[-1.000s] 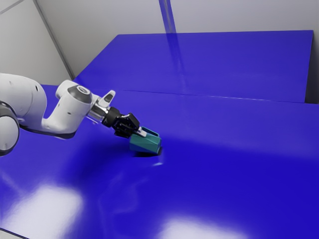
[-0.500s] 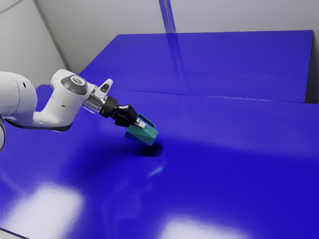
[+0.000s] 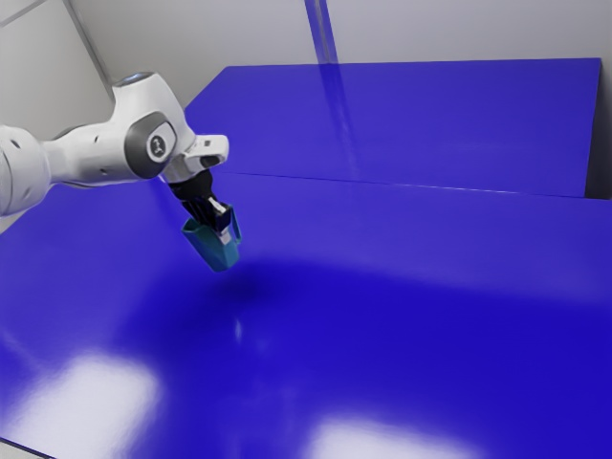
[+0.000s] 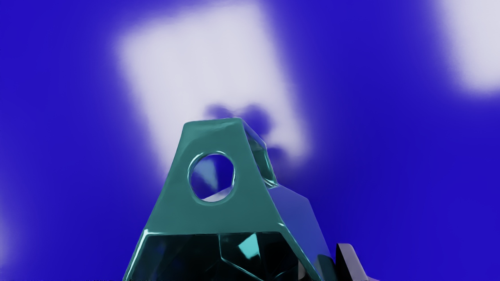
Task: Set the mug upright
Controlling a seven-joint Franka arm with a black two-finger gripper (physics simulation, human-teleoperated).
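Counting one arm [image 3: 96,155], one tool [image 3: 226,232], one mug [image 3: 212,251], teal, with one handle [image 3: 237,226]. In wrist view, seeing one fingertip [image 4: 349,259] just outside the mug wall, plus one round hole through a teal face [image 4: 250,218].

Tool: closed down on mug, gripping at the wall by the handle, holding it clear of the surface [image 3: 402,287]. Exact finger gap: can't tell.

Mug: in the air, nearer the surface's edge at the exterior view's left than its opposite edge. Tilted, open end up and toward the exterior view's left, base down. Not standing on anything.

Vs half a second ago: mug shifted toward the exterior view's left, turned from lying over to much closer to upright. Tool now pointing more steeply down. Shadow [image 3: 244,287] also moved toward the exterior view's left.

Surface: glossy blue, with two bright glare patches near the exterior view's near edge, plus a thin seam across, beyond the mug. Past the seam, more blue in a raised-looking panel [image 3: 459,124]. Behind: pale grey wall [image 3: 459,29], one blue strip [image 3: 320,29] running up it, dark corner line toward the exterior view's left.
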